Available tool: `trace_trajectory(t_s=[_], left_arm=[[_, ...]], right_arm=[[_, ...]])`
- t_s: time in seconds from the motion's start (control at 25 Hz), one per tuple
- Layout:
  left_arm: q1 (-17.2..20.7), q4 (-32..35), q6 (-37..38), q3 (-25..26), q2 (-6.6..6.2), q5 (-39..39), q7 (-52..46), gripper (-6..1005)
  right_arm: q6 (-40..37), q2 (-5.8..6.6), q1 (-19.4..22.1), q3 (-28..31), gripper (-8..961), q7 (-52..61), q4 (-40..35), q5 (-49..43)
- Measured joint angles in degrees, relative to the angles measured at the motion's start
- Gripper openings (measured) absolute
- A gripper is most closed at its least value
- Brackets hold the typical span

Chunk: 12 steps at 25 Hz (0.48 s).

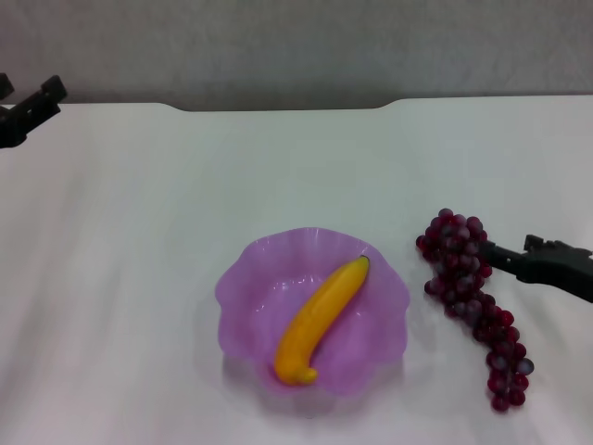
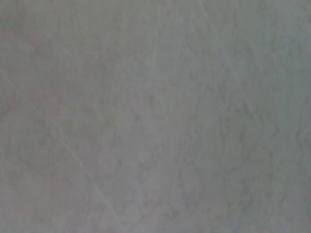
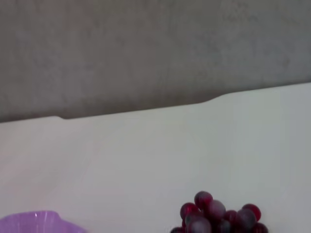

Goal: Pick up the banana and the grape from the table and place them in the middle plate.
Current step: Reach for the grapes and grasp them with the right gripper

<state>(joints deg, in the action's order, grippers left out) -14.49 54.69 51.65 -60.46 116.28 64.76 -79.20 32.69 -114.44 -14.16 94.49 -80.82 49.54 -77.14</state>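
The yellow banana [image 1: 322,320] lies diagonally inside the light purple middle plate [image 1: 243,278], its dark tip pointing to the far right. To the right of the plate, the dark red grape [image 1: 473,297] bunch rests on the white table [image 1: 167,204]. My right gripper [image 1: 496,255] comes in from the right edge and touches the bunch's upper part. In the right wrist view, the top of the grape [image 3: 218,216] bunch and a bit of the plate's rim [image 3: 34,222] show. My left gripper [image 1: 26,104] sits open at the far left, by the table's back edge.
A grey wall [image 1: 296,46] runs behind the table's far edge. The left wrist view shows only a plain grey surface.
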Motion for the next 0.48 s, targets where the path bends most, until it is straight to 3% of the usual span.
trace_trajectory(t_s=[0.48], left_arm=[[0.16, 0.77, 0.76, 0.0, 0.0, 0.1, -0.17, 877]], right_arm=[[0.29, 0.01, -4.25, 0.09, 876, -0.6, -6.43, -0.39]])
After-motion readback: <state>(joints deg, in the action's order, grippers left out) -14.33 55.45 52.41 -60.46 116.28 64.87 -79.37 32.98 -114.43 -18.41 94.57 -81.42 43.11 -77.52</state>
